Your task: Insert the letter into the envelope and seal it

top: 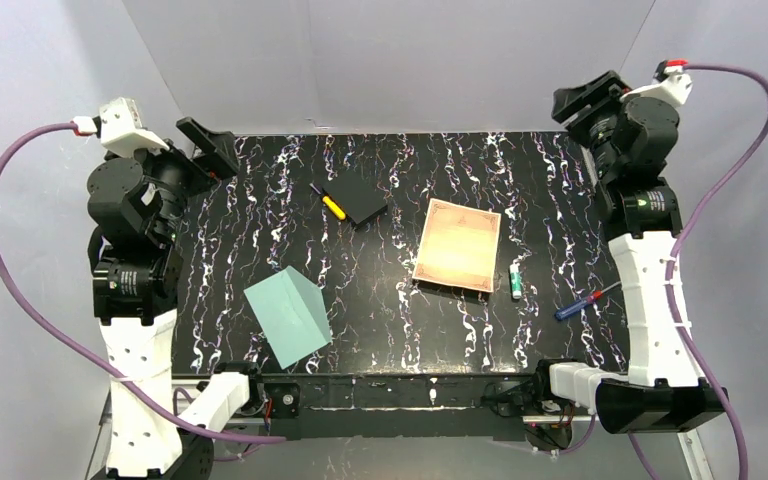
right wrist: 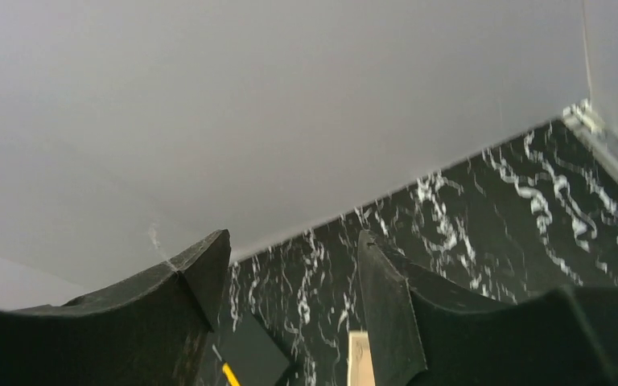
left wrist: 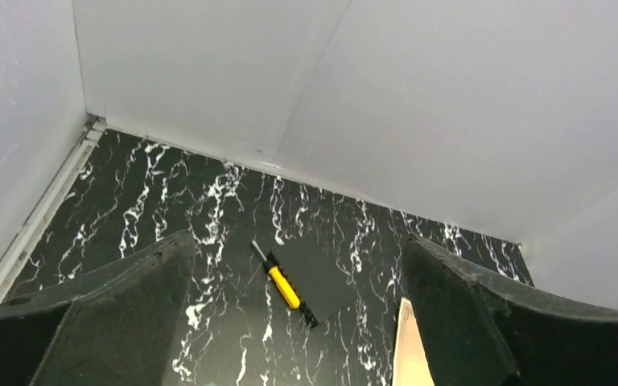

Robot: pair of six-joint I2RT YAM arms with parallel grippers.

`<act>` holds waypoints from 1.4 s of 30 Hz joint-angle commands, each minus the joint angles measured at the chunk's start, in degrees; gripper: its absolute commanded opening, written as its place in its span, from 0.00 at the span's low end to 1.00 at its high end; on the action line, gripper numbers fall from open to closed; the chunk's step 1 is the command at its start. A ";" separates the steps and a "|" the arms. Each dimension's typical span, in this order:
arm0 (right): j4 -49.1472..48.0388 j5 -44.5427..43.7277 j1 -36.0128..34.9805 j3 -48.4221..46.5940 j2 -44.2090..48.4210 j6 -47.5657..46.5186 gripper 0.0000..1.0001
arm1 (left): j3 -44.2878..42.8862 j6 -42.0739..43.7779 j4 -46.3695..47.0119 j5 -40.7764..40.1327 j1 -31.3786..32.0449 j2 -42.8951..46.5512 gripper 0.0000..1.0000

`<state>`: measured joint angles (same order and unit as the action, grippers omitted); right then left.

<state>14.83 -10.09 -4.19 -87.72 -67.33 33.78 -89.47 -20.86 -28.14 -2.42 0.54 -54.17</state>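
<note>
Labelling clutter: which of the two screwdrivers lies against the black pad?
The yellow-handled screwdriver, lying along the black pad's left edge toward the table's far side. The blue-handled screwdriver lies apart, near the right arm.

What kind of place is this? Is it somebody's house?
Probably not a house. It looks like a robot test booth: a left arm and a right arm bolted to a black marbled table, with plain white walls boxing it in.

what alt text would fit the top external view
A tan letter lies right of centre on a black marbled table, with a teal envelope at the near left. A black pad, yellow screwdriver and blue screwdriver lie nearby.
</note>
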 commanded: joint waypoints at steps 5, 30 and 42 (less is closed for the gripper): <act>16.14 6.82 0.14 12.57 1.81 9.76 0.70 | 9.58 -6.98 6.03 17.32 -0.19 0.07 0.98; 6.76 23.00 -5.20 31.83 -25.25 3.80 0.48 | 31.15 -34.78 32.01 35.16 26.00 -38.29 0.95; 4.32 14.69 -16.49 47.28 -17.26 21.83 0.44 | 40.06 -34.79 32.10 26.43 29.26 -37.42 0.93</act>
<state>22.26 7.77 -16.64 -49.65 -91.64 43.51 -53.91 -55.13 4.43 28.18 29.54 -95.92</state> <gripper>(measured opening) 0.438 0.942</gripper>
